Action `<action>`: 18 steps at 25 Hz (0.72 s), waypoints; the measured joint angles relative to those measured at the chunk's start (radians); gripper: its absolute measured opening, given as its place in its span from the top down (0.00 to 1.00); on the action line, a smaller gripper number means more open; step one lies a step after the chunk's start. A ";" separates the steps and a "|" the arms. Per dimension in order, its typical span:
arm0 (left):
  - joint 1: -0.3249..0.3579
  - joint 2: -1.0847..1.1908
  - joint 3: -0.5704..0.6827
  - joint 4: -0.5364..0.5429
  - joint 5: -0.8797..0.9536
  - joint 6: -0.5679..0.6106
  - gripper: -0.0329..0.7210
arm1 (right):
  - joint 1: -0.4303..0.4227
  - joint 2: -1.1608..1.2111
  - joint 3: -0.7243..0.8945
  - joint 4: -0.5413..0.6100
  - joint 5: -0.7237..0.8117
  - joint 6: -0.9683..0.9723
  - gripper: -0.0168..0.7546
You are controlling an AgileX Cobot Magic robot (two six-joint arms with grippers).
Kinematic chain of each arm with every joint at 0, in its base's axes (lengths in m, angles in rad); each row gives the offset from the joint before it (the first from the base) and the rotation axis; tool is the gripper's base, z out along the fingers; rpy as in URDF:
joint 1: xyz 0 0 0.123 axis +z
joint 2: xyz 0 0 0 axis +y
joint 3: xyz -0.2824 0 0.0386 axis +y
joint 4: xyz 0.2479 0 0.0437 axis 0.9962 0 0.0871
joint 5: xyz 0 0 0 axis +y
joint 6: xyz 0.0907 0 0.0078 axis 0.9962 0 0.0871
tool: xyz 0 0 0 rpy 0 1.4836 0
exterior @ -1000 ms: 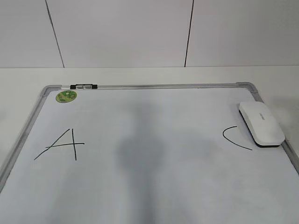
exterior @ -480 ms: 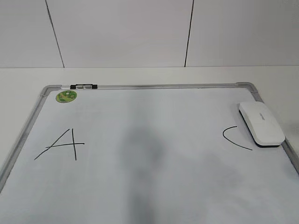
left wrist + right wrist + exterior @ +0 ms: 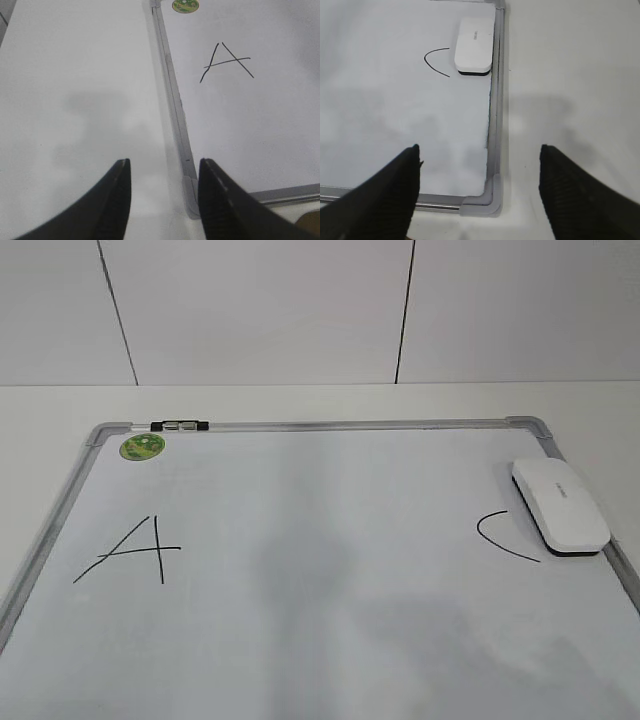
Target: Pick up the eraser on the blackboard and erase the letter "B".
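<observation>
Both pincers, left (image 3: 162, 200) and right (image 3: 479, 190), hang spread apart; the eraser (image 3: 559, 506) lies on the blackboard (image 3: 320, 425).

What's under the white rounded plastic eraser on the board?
The white rounded plastic eraser lies flat on the white dry-erase board beside its right frame, just right of the black "C" stroke. Its footprint is covered; any marks beneath cannot be seen.

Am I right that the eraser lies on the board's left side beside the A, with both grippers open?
Not quite. The eraser lies on the blackboard's right side, beside the C, as the exterior view shows. The A is on the left. Both the left gripper and right gripper are open.
</observation>
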 joint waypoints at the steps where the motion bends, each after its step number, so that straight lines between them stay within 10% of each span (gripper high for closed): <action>1: 0.000 0.000 0.000 0.002 -0.011 0.000 0.52 | 0.000 -0.011 0.015 -0.001 -0.002 0.000 0.22; 18: 0.000 0.000 0.039 -0.004 -0.096 0.000 0.52 | 0.000 -0.023 0.042 -0.044 -0.027 0.000 0.22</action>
